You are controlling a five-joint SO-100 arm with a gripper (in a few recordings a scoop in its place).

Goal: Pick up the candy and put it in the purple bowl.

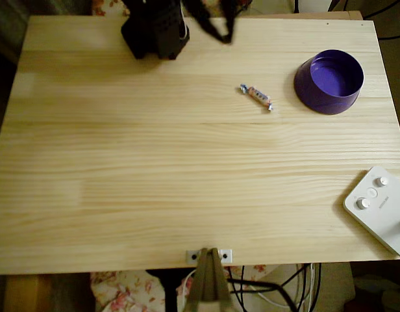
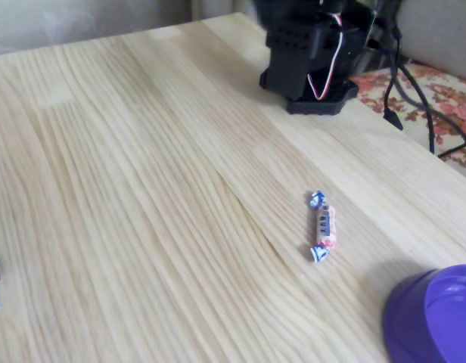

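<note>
While candy (image 1: 256, 97) lies near purple bowl (image 1: 328, 81), white device (image 1: 380, 207) well apart.

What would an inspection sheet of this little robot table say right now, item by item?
Surface: pale wooden table, bare across most of its top.
Job's things: candy lies flat on the wood, to the left of the purple bowl in the overhead view, apart from it; the bowl looks empty.
Clutter: white device with round knobs at the lower right corner in the overhead view; a small white bracket at the near edge.
Hand: cannot tell its state, though the candy is not in it; the black arm base stands at the far edge.
Cables: red and white wires on the base; black cables hang off the table beside it.
Surroundings: flowered fabric beyond the table edge.
</note>
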